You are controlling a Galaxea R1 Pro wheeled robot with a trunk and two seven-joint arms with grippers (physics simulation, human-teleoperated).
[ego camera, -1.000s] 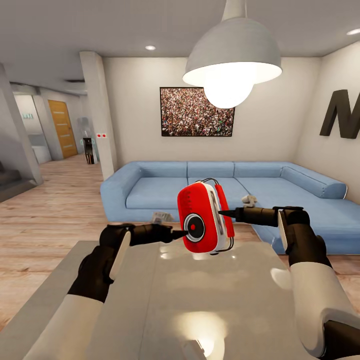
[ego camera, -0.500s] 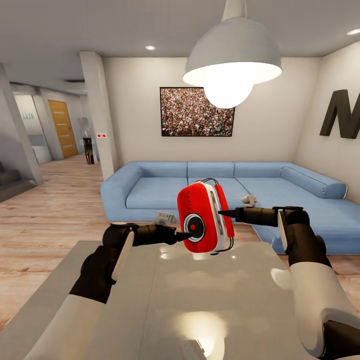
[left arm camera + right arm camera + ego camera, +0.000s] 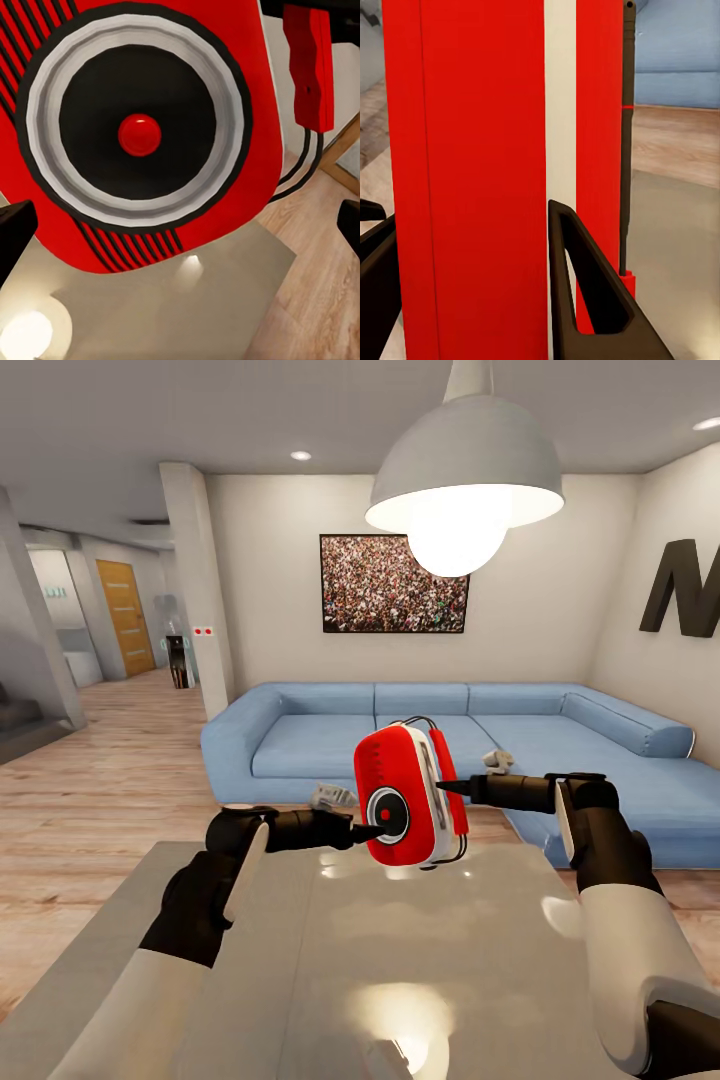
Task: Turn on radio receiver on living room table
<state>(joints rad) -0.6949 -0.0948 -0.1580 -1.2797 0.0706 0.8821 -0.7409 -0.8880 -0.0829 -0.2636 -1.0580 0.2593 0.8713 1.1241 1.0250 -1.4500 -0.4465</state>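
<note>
The radio receiver (image 3: 407, 796) was held upright in the air above the far end of the table (image 3: 300, 980), clear of its glossy top, in the living room with the blue sofa (image 3: 300, 745) behind it. The right gripper (image 3: 447, 787) pinched it from the side. In the right wrist view one dark finger (image 3: 585, 300) lay across the white band of the casing and the other showed at the opposite edge, so the jaws were closed on the red handle bar. The dark antenna (image 3: 626, 142) ran just beyond that finger.

The left gripper (image 3: 365, 832) pointed at the front face, its tip at or just short of the round dial (image 3: 139, 135). Contact was hard to judge from the head camera. In the left wrist view its fingertips (image 3: 15, 236) sat wide apart at the frame edges, so its jaws stood open.

The radio looked like a small, rigid plastic shell: probably light, stiff and rather slick. A side pinch across the thick handle bar was the hold, though its thin wires could let the radio swing. A push on the red centre would likely press the body back against the right fingers, so that hold needed to be firm.
</note>
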